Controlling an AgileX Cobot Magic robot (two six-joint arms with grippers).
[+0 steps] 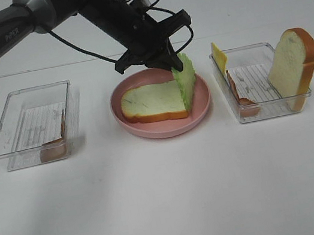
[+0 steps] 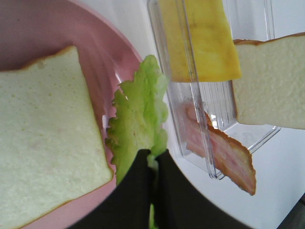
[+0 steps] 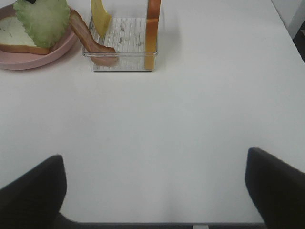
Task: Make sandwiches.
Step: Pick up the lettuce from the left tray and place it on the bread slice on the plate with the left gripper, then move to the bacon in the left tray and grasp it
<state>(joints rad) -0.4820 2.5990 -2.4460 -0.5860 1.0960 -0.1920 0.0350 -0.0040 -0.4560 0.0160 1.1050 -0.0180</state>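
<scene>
A white, brown-crusted bread slice (image 1: 154, 101) lies flat on the round pink plate (image 1: 165, 129). My left gripper (image 1: 173, 66) reaches across to the plate's right side and is shut on a green lettuce leaf (image 1: 186, 81). The leaf hangs upright over the bread's right edge. In the left wrist view the gripper (image 2: 153, 167) pinches the lettuce (image 2: 140, 121) beside the bread (image 2: 47, 138). My right gripper (image 3: 155, 191) is open and empty over bare table. It is not in the high view.
A clear tray (image 1: 265, 111) right of the plate holds a yellow cheese slice (image 1: 219, 56), a bacon strip (image 1: 239, 94) and an upright bread slice (image 1: 294, 66). A second clear tray (image 1: 33, 124) at the left holds a reddish-brown piece (image 1: 53, 151).
</scene>
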